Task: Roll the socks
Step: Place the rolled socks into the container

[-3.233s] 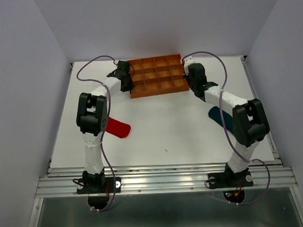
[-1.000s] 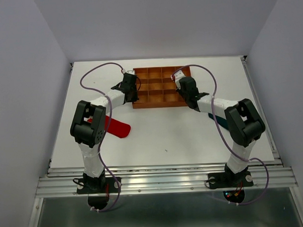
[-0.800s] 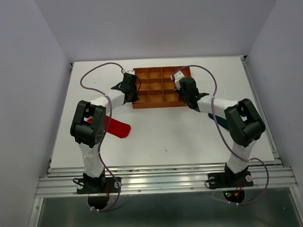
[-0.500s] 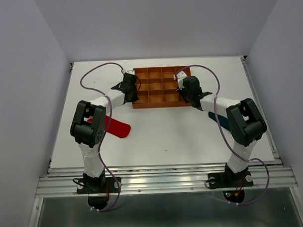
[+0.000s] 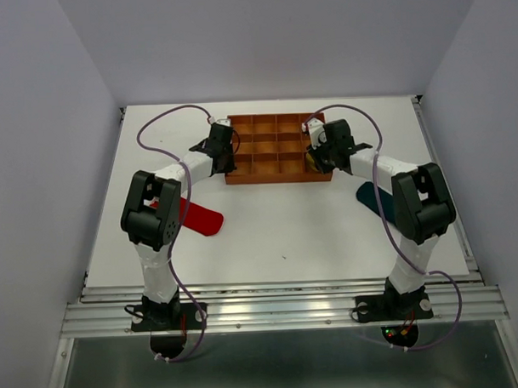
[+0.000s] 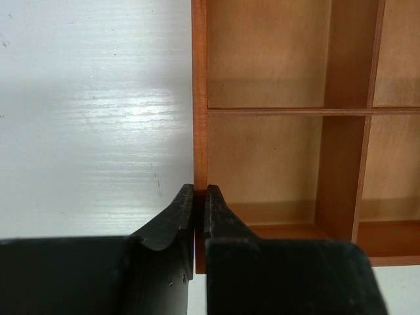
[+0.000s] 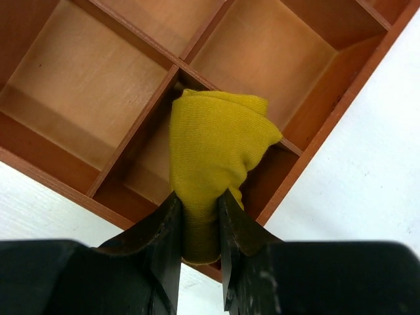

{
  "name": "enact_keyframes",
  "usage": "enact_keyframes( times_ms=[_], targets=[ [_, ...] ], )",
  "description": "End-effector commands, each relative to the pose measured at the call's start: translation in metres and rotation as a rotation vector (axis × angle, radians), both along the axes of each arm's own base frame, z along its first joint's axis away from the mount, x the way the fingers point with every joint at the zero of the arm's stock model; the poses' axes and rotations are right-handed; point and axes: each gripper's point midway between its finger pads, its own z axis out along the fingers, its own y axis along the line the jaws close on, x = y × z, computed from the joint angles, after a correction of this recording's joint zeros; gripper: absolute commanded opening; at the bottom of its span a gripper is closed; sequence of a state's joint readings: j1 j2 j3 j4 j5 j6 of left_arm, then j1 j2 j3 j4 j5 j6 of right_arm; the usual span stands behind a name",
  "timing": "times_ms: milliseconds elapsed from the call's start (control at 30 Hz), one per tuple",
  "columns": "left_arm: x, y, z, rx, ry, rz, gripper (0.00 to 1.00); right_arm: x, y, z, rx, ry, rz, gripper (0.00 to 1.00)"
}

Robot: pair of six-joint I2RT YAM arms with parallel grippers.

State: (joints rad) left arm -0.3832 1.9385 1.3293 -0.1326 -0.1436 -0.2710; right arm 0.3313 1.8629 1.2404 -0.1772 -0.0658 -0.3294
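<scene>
A rolled yellow sock [image 7: 220, 141] is pinched between the fingers of my right gripper [image 7: 200, 203], which is shut on it. It hangs over the near right compartments of the orange-brown tray [image 7: 141, 128]. From above, the right gripper [image 5: 319, 154] is at the tray's right end, with a bit of the yellow sock [image 5: 310, 160] showing. My left gripper [image 6: 199, 191] is shut on the tray's left wall [image 6: 200, 98], also seen from above as the left gripper [image 5: 226, 152]. A red sock [image 5: 200, 218] lies flat by the left arm. A dark teal sock [image 5: 374, 197] lies flat under the right arm.
The gridded tray [image 5: 275, 177] sits at the back middle of the white table, its compartments bare where they show. Purple cables loop over both arms. Grey walls close the table on three sides, and a metal rail runs along the near edge.
My right gripper has come down with the yellow sock at the tray's right end. The left gripper has kept its hold on the tray wall.
</scene>
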Motion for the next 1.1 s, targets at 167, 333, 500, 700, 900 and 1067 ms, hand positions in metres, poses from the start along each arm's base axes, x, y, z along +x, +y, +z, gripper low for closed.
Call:
enact_keyframes(
  times_ms=[167,333,500,700,900,1067],
  targets=[
    [-0.004,0.021,-0.022,0.067,0.073,0.028,0.0,-0.013,0.008,-0.033,-0.016,0.182,0.115,0.01],
    [-0.005,0.019,-0.025,0.066,0.078,0.015,0.0,-0.008,0.011,-0.037,-0.016,0.182,0.136,0.01],
    [-0.004,0.017,-0.024,0.059,0.075,0.003,0.0,-0.007,0.011,-0.052,-0.029,0.207,0.148,0.01],
    [-0.004,0.018,-0.024,0.066,0.071,0.005,0.0,-0.016,0.011,-0.047,-0.03,0.2,0.184,0.01],
    [-0.003,0.017,-0.025,0.066,0.075,0.002,0.0,-0.019,0.012,-0.05,-0.029,0.214,0.207,0.13],
    [-0.003,0.02,-0.022,0.075,0.066,0.009,0.0,-0.01,0.009,-0.041,-0.042,0.188,0.165,0.3]
  ],
)
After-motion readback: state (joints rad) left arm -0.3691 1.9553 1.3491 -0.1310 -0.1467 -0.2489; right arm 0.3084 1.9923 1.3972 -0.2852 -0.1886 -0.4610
